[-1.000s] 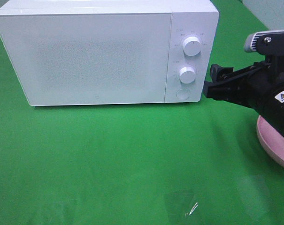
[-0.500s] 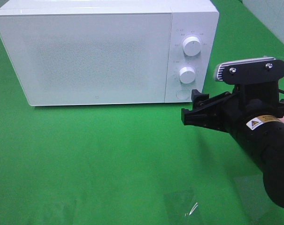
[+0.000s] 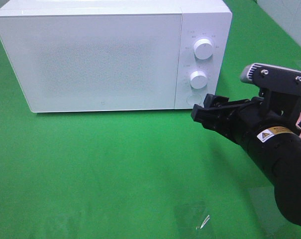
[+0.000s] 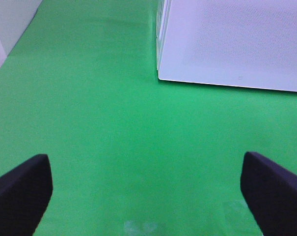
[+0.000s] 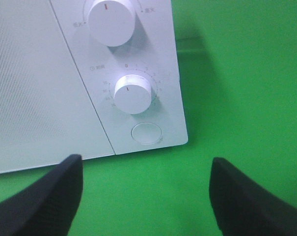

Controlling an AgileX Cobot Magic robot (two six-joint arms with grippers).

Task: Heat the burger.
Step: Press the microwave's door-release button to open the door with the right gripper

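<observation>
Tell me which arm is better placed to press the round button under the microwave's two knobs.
Right. The right claw hangs open just in front of the round button on the microwave, and its wrist camera faces that panel. The left claw sees only green cloth and the microwave's other end.

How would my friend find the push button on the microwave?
Find the white microwave on the green cloth. Its right panel has two knobs, one above the other. The button sits below both: a flat circle, not sticking out like the knobs.
</observation>
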